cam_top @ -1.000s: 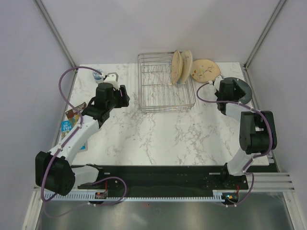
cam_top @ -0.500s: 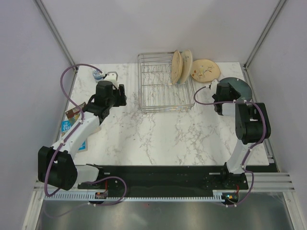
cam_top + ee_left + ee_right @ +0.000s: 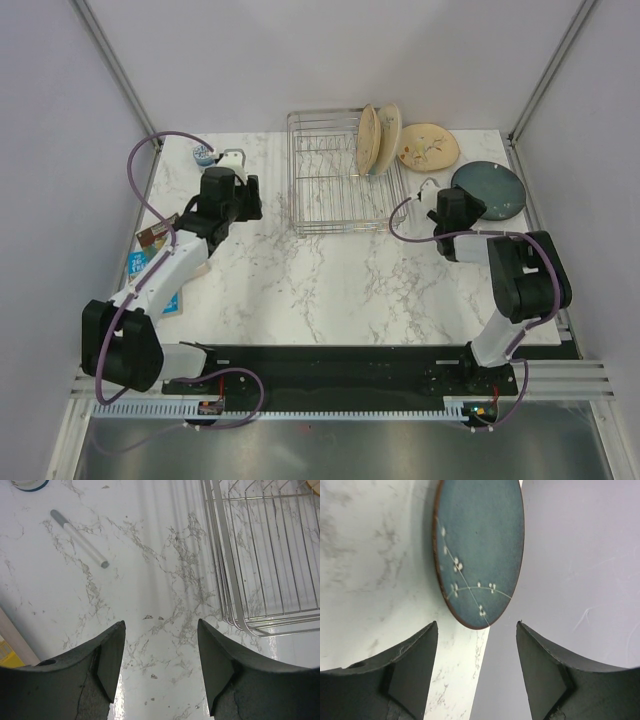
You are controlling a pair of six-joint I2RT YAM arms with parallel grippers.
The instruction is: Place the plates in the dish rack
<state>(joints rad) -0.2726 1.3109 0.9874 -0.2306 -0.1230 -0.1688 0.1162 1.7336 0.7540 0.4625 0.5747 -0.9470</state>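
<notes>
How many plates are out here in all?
4. Two plates stand on edge at the right end of the dish rack; a cream plate lies flat just right of it; a dark teal plate lies flat farther right. None appears hidden.

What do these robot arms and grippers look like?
The left arm and right arm are white tubes joined by chunky black joints, each trailing a looping purple cable. The left gripper and right gripper have two dark grey wedge-shaped fingers.
</notes>
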